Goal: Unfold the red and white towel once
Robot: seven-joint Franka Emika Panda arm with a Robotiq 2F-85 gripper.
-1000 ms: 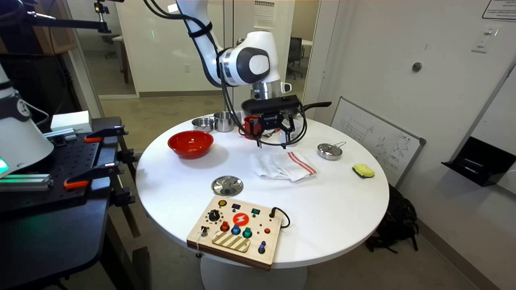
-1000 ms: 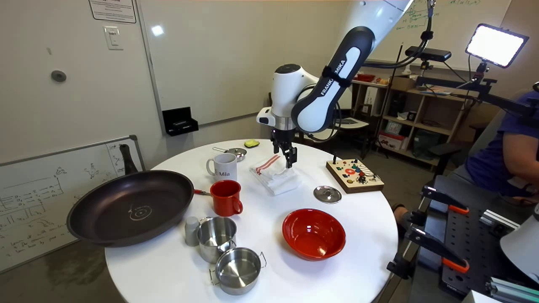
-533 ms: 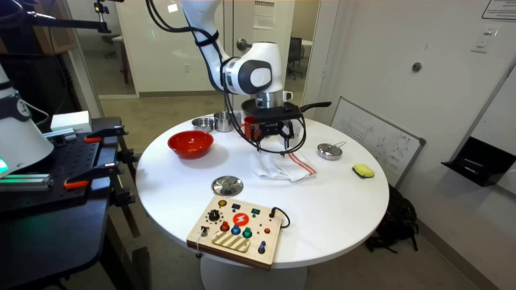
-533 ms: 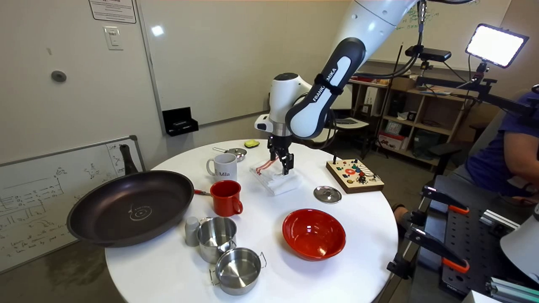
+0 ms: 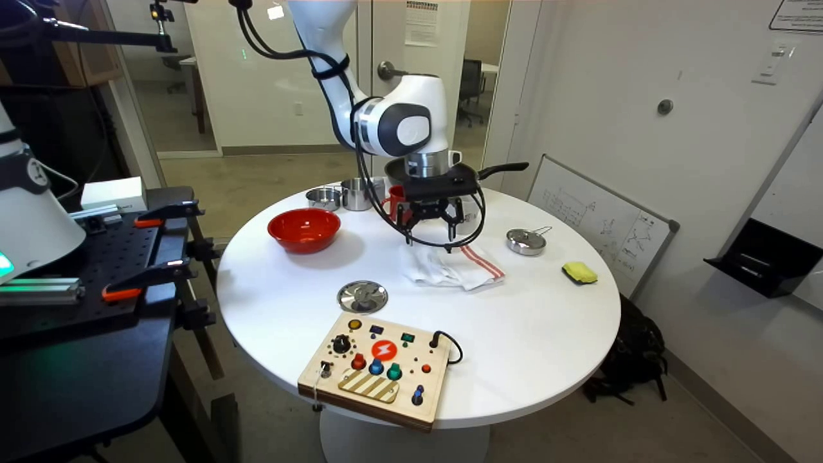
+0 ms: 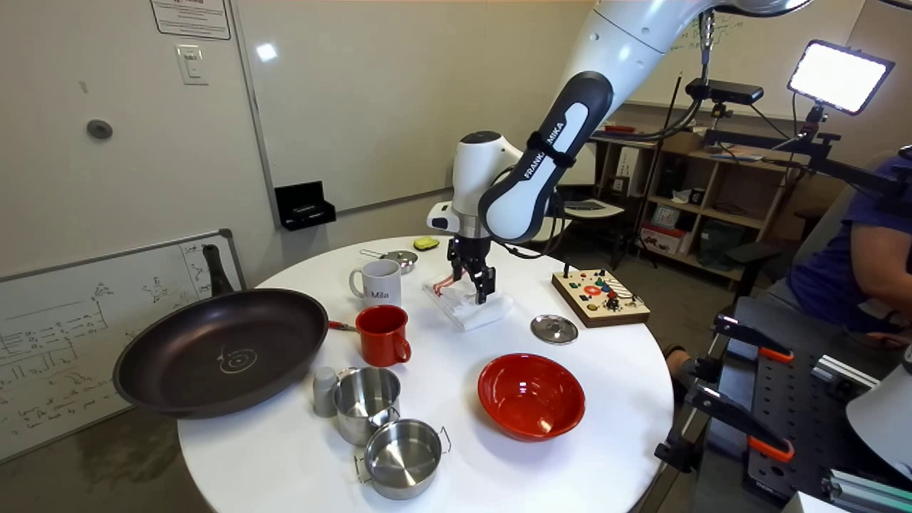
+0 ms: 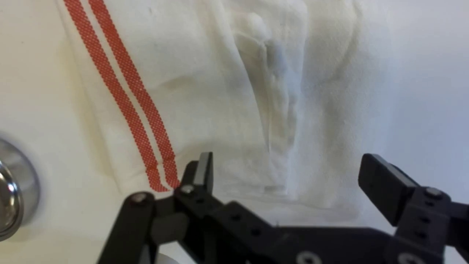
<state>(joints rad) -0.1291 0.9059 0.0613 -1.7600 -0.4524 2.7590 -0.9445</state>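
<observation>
The red and white towel (image 5: 458, 270) lies folded on the round white table, with two red stripes near one side. It also shows in an exterior view (image 6: 467, 308) and fills much of the wrist view (image 7: 216, 99), where loose layers and an open fold run along its middle. My gripper (image 5: 429, 245) points down at the towel. In an exterior view (image 6: 470, 286) its tips are low over the cloth; I cannot tell whether they touch it. In the wrist view the gripper (image 7: 285, 161) is wide open, with nothing between its fingers but towel below.
A white mug (image 6: 381, 281), red mug (image 6: 377, 338), large pan (image 6: 228, 349) and steel pots (image 6: 367, 399) stand near the towel. A red bowl (image 5: 303, 230), steel lid (image 5: 362, 296), button board (image 5: 379, 373), small lidded pan (image 5: 526, 242) and yellow sponge (image 5: 580, 272) are also on the table.
My gripper has come down toward the towel. It has stayed open. The towel has not visibly moved.
</observation>
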